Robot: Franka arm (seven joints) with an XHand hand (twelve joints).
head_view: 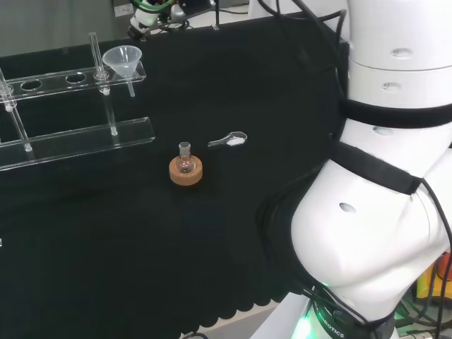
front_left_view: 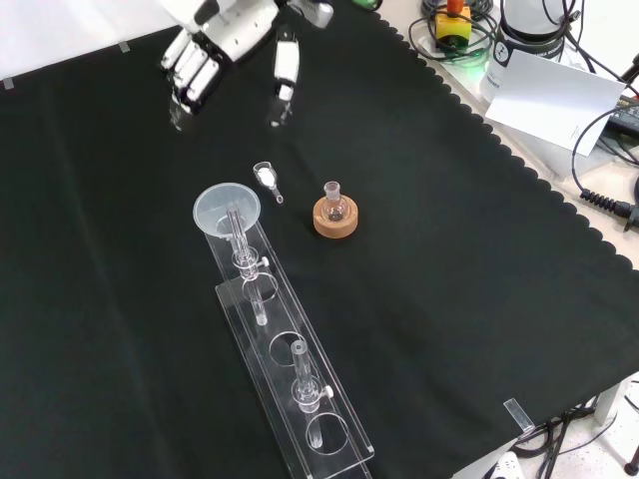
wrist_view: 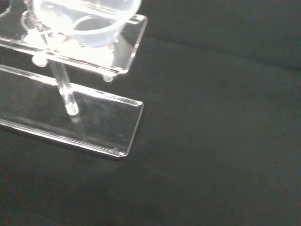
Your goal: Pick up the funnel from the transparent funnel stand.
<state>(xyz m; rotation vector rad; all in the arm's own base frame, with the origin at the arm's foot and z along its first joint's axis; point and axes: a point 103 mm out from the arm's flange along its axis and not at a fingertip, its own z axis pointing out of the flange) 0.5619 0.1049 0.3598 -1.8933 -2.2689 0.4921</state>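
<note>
The hand (front_left_view: 215, 50) hangs with fingers relaxed and empty above the far cloth in the front view, well apart from the funnel (front_left_view: 228, 210), which sits in the end hole of the transparent funnel stand (front_left_view: 300, 399). A careless approach could topple the light stand or knock the nearby spoon (front_left_view: 266, 178).

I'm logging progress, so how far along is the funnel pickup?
Nothing is done yet: the funnel sits in the end hole of the clear stand. The hand hangs open above the cloth, apart from the funnel, holding nothing. Reaching, grasping and lifting all remain.
</note>
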